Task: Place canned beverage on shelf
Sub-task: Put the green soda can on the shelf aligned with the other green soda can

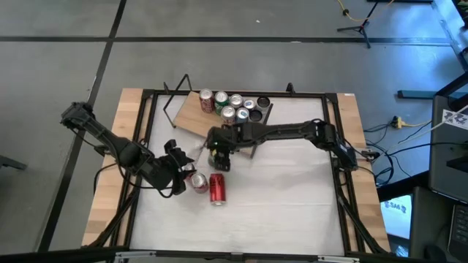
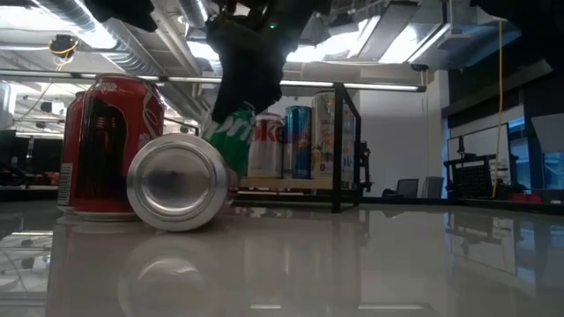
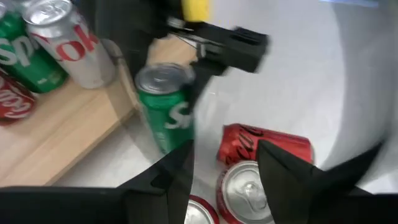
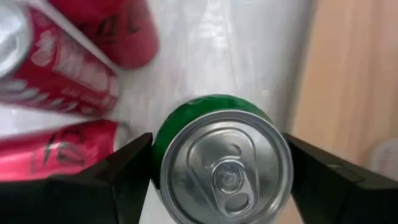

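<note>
My right gripper (image 1: 219, 151) is shut on a green Sprite can (image 4: 224, 168) just in front of the shelf, a light wooden board (image 1: 189, 115) on black wire supports. The can also shows in the left wrist view (image 3: 165, 112) and the low view (image 2: 231, 136). Several cans (image 1: 234, 106) stand on the shelf's right part. My left gripper (image 1: 181, 174) is partly open near the table's left. It hovers over red cans (image 3: 245, 193) and touches nothing I can see. My right gripper pinches the green can between its two fingers (image 4: 124, 171), on opposite sides of the can's wall (image 4: 159, 155) near its top. The fingers come from above, pointing down. The can leans in the low view; a lying can hides its lower end there.
Red cans lie and stand on the pale table beside my left gripper: one lies on its side (image 1: 217, 188), another (image 1: 197, 180) sits close to the fingers. The shelf's left part (image 3: 62, 134) is bare wood. A black frame (image 1: 146, 131) borders the table.
</note>
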Motion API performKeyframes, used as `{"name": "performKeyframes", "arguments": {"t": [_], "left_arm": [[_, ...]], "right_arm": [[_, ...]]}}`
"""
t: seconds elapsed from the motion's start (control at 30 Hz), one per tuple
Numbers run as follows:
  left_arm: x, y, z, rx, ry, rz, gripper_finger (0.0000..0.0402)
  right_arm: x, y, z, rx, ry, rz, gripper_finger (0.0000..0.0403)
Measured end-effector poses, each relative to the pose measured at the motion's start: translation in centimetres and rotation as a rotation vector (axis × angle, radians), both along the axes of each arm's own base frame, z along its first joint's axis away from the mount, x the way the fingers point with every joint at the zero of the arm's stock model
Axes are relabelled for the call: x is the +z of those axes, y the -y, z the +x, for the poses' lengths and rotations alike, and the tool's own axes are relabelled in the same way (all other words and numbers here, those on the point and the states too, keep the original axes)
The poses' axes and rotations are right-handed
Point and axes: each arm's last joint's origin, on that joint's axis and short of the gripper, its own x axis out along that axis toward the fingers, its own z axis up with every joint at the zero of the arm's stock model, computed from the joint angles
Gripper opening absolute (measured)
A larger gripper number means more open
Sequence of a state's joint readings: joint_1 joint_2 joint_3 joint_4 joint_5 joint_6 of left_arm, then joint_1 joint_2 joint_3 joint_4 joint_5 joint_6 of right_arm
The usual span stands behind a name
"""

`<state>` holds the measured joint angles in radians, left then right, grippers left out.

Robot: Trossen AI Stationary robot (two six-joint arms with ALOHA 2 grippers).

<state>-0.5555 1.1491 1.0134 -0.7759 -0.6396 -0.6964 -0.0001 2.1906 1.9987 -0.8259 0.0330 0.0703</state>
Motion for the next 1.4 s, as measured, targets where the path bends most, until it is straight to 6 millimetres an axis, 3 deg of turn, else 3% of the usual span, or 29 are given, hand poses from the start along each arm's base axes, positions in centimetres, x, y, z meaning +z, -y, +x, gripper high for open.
{"name": "performKeyframes", "arguments": {"t": [0.33,0.93,1.4], "left_arm": [[0.3,-0.1,-0.3,-0.075,-0.018,0.015,0.0165],[0.4,-0.1,-0.3,-0.065,-0.008,0.029,0.0165],[0.4,-0.1,-0.3,-0.069,-0.011,0.026,0.0165]], "right_arm": [[0.1,2.9,0.1,-0.061,0.023,-0.002,0.0306],[-1.9,2.9,0.7,-0.045,-0.018,-0.009,0.0307],[-2.2,2.9,1.3,-0.045,0.021,-0.011,0.0332]]}}
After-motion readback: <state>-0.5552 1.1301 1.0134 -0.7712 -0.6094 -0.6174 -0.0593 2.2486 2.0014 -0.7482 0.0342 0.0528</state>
